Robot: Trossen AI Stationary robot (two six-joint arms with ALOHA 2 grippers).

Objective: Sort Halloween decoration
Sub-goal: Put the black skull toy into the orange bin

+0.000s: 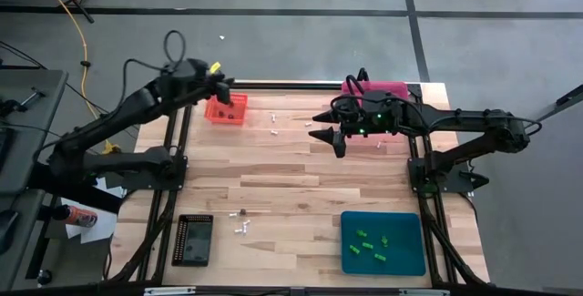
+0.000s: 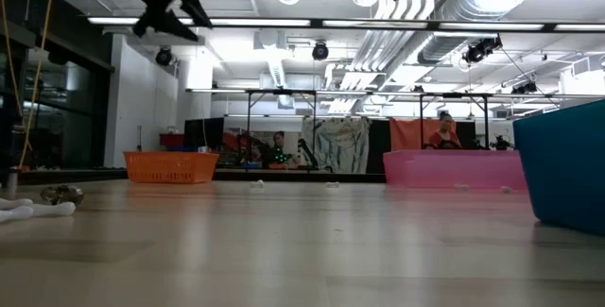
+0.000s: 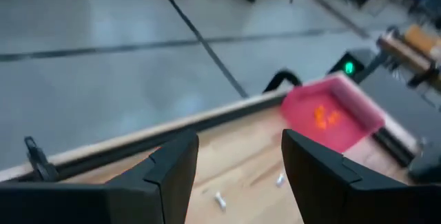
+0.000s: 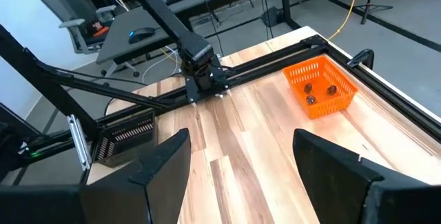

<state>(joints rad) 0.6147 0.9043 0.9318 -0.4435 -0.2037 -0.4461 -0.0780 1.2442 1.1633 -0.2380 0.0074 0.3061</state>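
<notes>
Several bright green trinkets (image 1: 372, 244) lie in the teal rectangular tray (image 1: 412, 258) at lower right. Above the orange mesh tray (image 1: 226, 110), upper left, the left gripper (image 1: 221, 85) gapes empty; the right gripper (image 1: 330, 136) hangs wide at centre.

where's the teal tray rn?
High view: the teal tray sits at the table's near right corner, holding several green trinkets. The black tray lies opposite at near left; the left arm's base stands just behind it.
</notes>
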